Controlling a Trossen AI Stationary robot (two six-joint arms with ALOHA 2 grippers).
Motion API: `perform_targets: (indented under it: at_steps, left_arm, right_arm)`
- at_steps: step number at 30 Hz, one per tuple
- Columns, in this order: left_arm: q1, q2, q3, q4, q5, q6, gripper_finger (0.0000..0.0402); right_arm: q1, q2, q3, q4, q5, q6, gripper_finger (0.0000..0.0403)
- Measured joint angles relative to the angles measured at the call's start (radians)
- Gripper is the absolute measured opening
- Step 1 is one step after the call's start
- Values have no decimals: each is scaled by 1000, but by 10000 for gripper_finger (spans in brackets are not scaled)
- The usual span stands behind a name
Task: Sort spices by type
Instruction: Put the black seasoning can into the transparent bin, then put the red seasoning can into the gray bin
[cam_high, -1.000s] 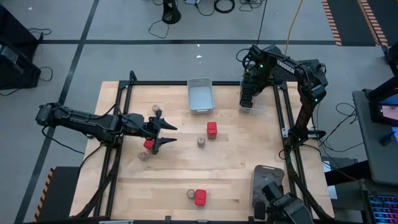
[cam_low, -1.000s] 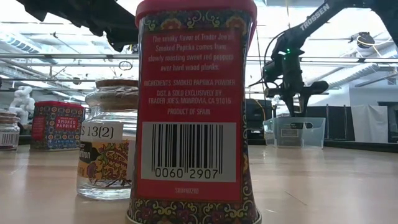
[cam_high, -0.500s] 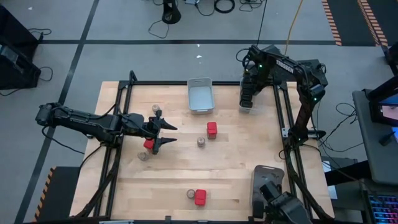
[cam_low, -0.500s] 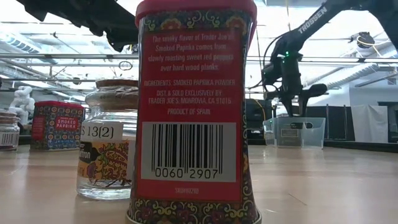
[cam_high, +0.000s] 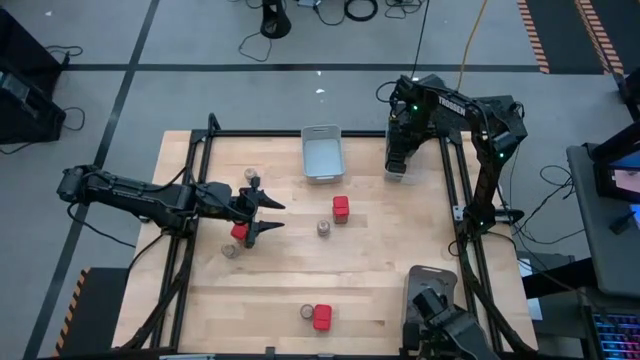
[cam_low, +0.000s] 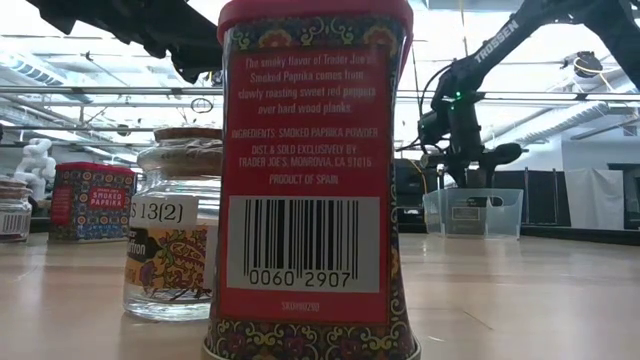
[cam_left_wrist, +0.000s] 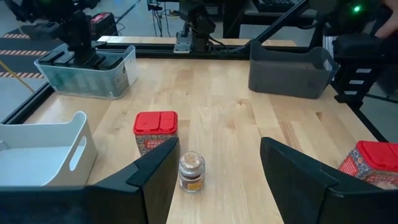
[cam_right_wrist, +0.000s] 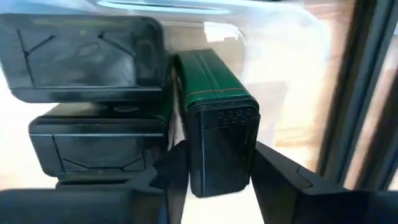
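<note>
Releasing a dark tin into the clear bin, the right pincer is spreading; lifting clear is following, while the left pincer is waiting spread.

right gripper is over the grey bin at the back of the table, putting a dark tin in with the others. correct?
Not quite. The right gripper is in the clear bin at the table's back right corner, not the grey bin, which stands apart at the front right in the high view. The rest holds: the right wrist view shows a dark tin between its fingers, beside other dark tins.
</note>
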Motion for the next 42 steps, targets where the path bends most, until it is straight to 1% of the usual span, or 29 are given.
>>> perform_targets:
  at_steps: [6,10,16,22,26,30,34,39,42]
  left_arm:
    - [0,0,0,0,0,2,231]
    - [0,0,0,0,0,3,231]
    - [0,0,0,0,0,3,231]
    - [0,0,0,0,0,3,231]
    - [0,0,0,0,0,2,231]
    - [0,0,0,0,0,2,231]
    - [0,0,0,0,0,2,231]
    - [0,0,0,2,0,-1,231]
    - [0,0,0,9,0,-2,231]
  right_arm:
    - [0,3,-3,0,-12,-23,206]
    - [1,-6,-3,-2,-16,-39,229]
    - [-1,-56,25,-23,-53,-57,237]
    - [3,-101,148,-126,-56,-59,237]
    - [28,-138,241,-168,-54,-103,238]
    - [80,-200,298,-167,-54,-155,238]
    - [168,-285,302,-126,-52,-188,238]
    - [335,-369,302,-53,-24,-207,238]
    - [459,-398,302,-4,-16,-213,238]
